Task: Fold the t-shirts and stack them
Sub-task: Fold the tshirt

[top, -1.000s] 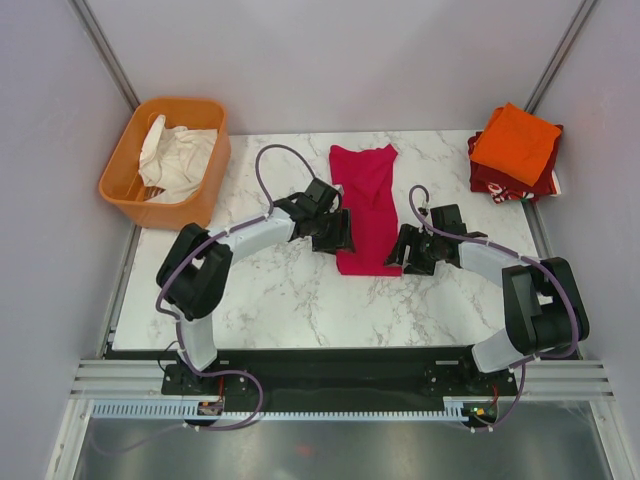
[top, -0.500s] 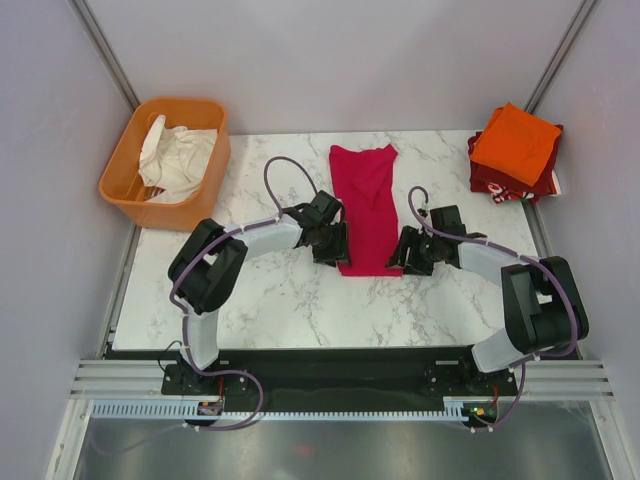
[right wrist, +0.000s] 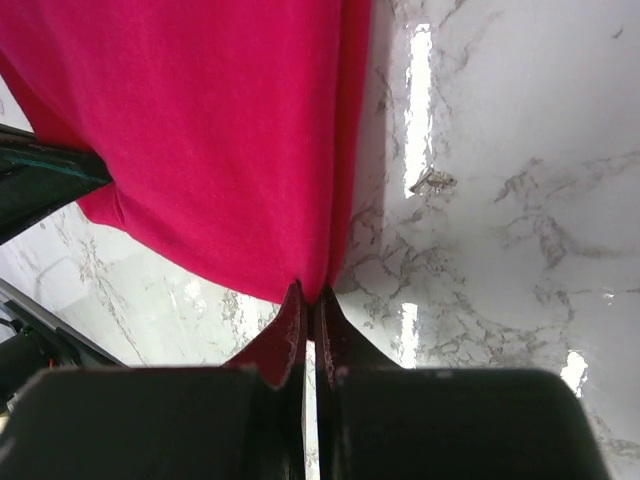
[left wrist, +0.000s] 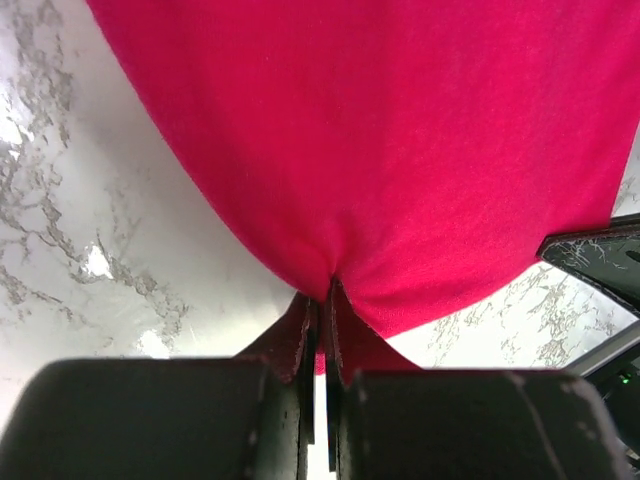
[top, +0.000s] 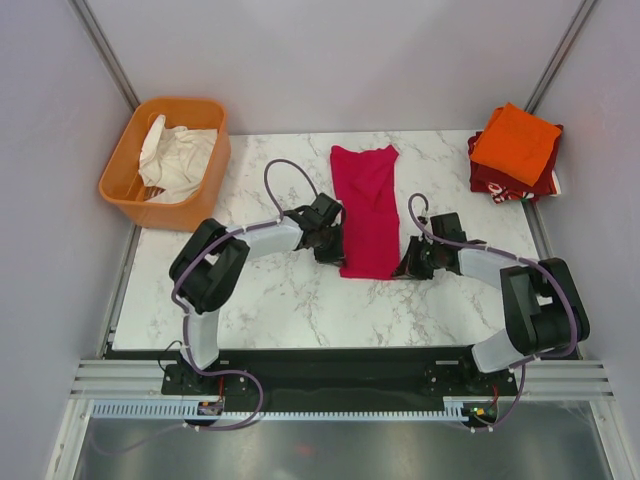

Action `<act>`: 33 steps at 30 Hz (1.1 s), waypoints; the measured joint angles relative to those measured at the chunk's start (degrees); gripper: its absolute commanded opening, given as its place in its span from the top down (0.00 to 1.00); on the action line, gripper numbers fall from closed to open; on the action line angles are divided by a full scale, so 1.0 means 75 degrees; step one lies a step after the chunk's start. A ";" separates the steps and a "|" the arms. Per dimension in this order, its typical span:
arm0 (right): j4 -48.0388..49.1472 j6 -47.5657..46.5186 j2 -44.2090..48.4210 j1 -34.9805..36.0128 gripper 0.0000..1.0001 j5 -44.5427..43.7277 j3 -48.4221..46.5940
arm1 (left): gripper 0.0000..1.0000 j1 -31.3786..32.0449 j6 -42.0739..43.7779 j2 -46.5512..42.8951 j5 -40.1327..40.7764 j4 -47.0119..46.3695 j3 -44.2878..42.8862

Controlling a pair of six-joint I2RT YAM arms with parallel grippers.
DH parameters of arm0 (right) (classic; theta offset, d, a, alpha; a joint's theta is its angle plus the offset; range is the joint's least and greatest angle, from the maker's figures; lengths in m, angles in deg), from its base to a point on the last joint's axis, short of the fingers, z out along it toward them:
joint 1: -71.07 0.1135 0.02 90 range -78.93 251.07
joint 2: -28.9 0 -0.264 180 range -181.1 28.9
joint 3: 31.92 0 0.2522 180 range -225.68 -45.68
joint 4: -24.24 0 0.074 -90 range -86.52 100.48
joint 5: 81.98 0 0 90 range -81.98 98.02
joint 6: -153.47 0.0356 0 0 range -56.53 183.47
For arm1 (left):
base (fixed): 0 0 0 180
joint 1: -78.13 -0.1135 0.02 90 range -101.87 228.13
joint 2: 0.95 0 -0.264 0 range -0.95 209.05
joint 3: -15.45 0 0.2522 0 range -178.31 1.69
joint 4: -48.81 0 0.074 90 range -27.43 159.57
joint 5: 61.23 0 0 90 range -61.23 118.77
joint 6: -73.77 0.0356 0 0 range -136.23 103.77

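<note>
A magenta-pink t-shirt point(top: 367, 212) lies folded into a long strip in the middle of the marble table. My left gripper point(top: 338, 252) is shut on its near left corner, the cloth point(left wrist: 400, 170) bunching into the fingertips. At the strip's near right corner, my right gripper point(top: 402, 268) is shut on the pink fabric point(right wrist: 200, 150). A folded bright orange t-shirt point(top: 515, 142) rests on a folded dark red t-shirt point(top: 497, 180) at the table's far right corner.
An orange plastic basket point(top: 123, 163) with crumpled white cloth point(top: 177, 157) stands at the far left of the table. Bare marble point(top: 290, 300) lies between the shirt and the arm bases. Grey walls close in the table on three sides.
Both grippers shut on the near corners of the pink t-shirt. The shirt's near edge now looks slightly gathered.
</note>
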 measured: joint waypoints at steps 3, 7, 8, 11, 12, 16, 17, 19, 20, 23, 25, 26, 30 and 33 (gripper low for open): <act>-0.0058 0.0015 0.0329 0.0000 1.00 0.0012 0.0178 | 0.98 0.0023 -0.0047 -0.0204 -0.0032 -0.0096 0.0277; -0.0548 0.0157 0.1501 0.0023 1.00 0.0026 0.0493 | 0.98 0.0154 -0.0230 -0.0909 -0.0207 -0.0055 0.0921; -0.0702 0.0242 0.1947 0.0032 1.00 0.0015 0.0580 | 0.98 0.0210 -0.0277 -0.1163 -0.0259 -0.0038 0.1093; -0.1212 0.0469 0.3276 0.0058 1.00 0.0009 0.0676 | 0.98 0.0428 -0.0399 -0.1830 -0.0423 0.0087 0.1425; -0.1396 0.0545 0.3713 0.0058 1.00 0.0003 0.0676 | 0.98 0.0516 -0.0434 -0.2037 -0.0466 0.0154 0.1478; -0.2200 0.0778 0.5047 0.0087 1.00 -0.0006 0.0632 | 0.97 0.0868 -0.0615 -0.2879 -0.0583 0.0516 0.1600; -0.2433 0.0804 0.5222 0.0102 1.00 -0.0009 0.0580 | 0.97 0.0915 -0.0659 -0.3060 -0.0592 0.0647 0.1603; -0.2873 0.0868 0.5447 0.0117 1.00 -0.0009 0.0411 | 0.96 0.0962 -0.0743 -0.3433 -0.0609 0.0880 0.1597; -0.2999 0.0898 0.5485 0.0117 1.00 -0.0006 0.0321 | 0.96 0.0962 -0.0778 -0.3587 -0.0609 0.1017 0.1568; -0.3372 0.0935 0.5426 0.0119 1.00 -0.0035 -0.0160 | 0.95 0.0947 -0.0819 -0.3748 -0.0609 0.1396 0.1262; -0.3512 0.0924 0.5237 0.0122 1.00 -0.0125 -0.0589 | 0.95 0.0930 -0.0819 -0.3733 -0.0592 0.1682 0.0895; -0.3535 0.0915 0.5132 0.0122 1.00 -0.0166 -0.0787 | 0.95 0.0901 -0.0819 -0.3710 -0.0586 0.1830 0.0679; -0.3564 0.0801 0.4383 0.0117 1.00 -0.0498 -0.1766 | 0.95 0.0653 -0.0816 -0.3424 -0.0577 0.2043 -0.0134; -0.3468 0.0702 0.3759 0.0117 1.00 -0.0656 -0.2352 | 0.91 0.0321 -0.0816 -0.3034 -0.0577 0.2136 -0.0618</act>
